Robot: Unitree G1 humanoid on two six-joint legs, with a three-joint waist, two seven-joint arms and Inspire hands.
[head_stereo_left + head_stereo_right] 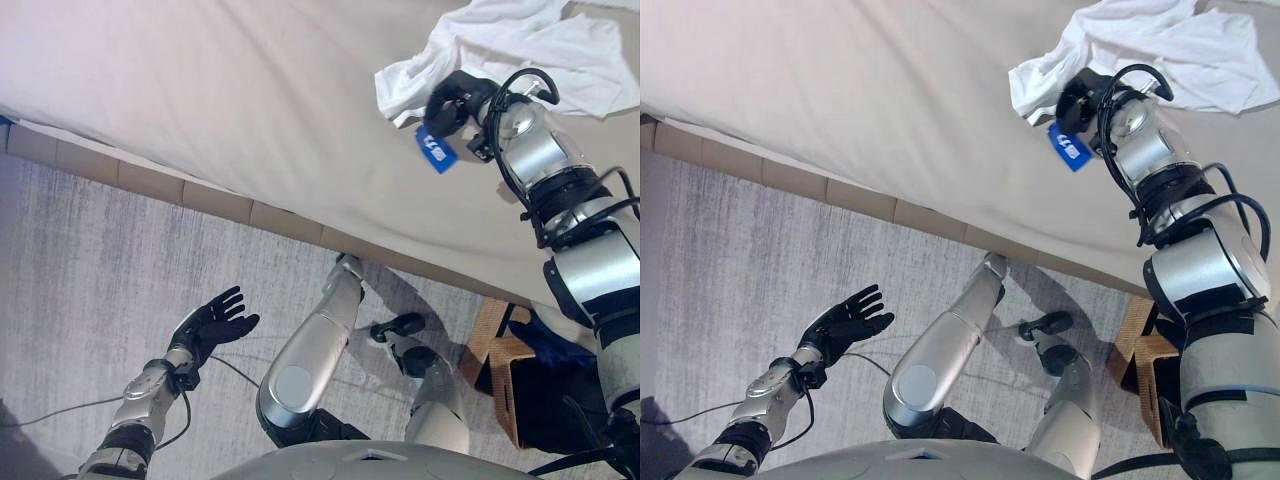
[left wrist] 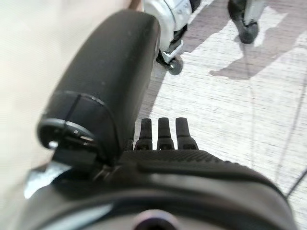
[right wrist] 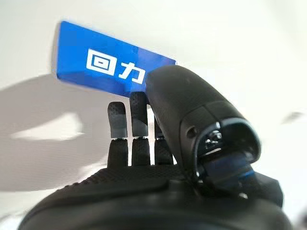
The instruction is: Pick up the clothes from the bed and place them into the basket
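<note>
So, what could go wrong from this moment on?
1. The right hand sits at the edge of the white garment with fingers nearly closed, near a blue tag; it may catch only the tag or a thin fold, which could slip.
2. The basket stands on the floor beside the bed, low by the robot's right side; trailing cloth could miss it.
</note>
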